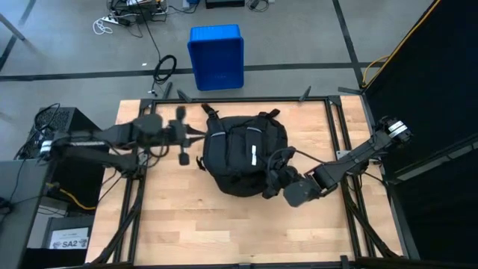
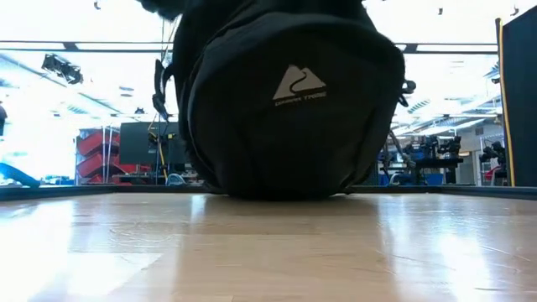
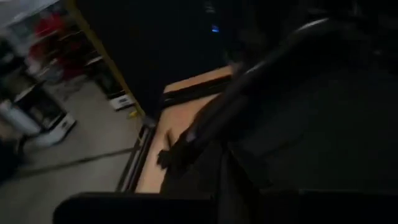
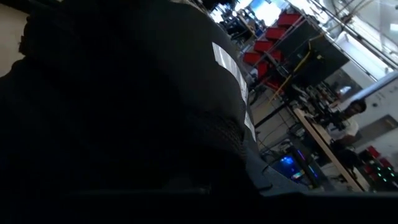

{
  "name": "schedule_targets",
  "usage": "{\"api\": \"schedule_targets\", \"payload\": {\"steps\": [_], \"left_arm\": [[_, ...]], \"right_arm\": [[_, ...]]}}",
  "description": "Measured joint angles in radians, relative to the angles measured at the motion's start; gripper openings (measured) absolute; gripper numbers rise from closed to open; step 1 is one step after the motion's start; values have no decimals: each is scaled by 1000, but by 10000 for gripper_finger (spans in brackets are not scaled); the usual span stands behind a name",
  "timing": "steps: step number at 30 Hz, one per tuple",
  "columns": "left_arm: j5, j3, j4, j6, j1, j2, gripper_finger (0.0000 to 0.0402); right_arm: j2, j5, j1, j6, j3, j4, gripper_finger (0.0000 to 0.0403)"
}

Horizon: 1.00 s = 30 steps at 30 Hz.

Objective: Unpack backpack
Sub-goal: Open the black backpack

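Observation:
The black backpack (image 1: 240, 153) lies in the middle of the wooden table, white reflective strips (image 1: 252, 155) facing up. In the low view it fills the centre (image 2: 289, 109), white logo (image 2: 299, 86) toward the near edge. My left gripper (image 1: 200, 135) is at the backpack's left edge and shows blurred. My right gripper (image 1: 275, 178) is against the backpack's near right side. The right wrist view shows dark fabric (image 4: 124, 112) and a white strip (image 4: 231, 68), with the room on the right. The left wrist view shows the dark backpack (image 3: 323, 137) and my right arm (image 3: 249, 93) across it.
A blue plastic bin (image 1: 216, 56) stands on the floor beyond the table's far edge, with cables around it. Black frame rails (image 1: 332, 127) border the table. Bare wood (image 1: 224, 224) lies between the backpack and the near edge.

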Motion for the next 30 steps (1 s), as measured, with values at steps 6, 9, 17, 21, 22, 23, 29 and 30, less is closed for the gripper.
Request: {"api": "schedule_targets", "payload": {"steps": [6, 9, 17, 21, 22, 23, 29, 30], "left_arm": [[-137, 248, -199, 100, -148, 195, 0], [-254, 355, -319, 108, -225, 292, 0], [-332, 529, -426, 4, -354, 505, 4], [-443, 626, -484, 18, -384, 560, 29], [-449, 654, -498, 4, -386, 567, 39], [-449, 679, -512, -17, -388, 575, 51], [-451, 715, -544, -140, -399, 607, 149], [-451, 711, -550, -158, -399, 612, 169]], "right_arm": [[0, -3, -41, 4, 0, -29, 0], [0, -3, -57, 5, 0, -30, 0], [-1, -35, -76, 12, 0, -24, 0], [-1, -65, -77, 30, 0, -25, 0], [-1, -70, -77, 30, 0, -25, 0], [-1, -72, -77, 30, 0, -25, 0], [-1, -78, -83, 23, 0, -24, 0], [-1, -79, -83, 23, 0, -24, 0]]}}
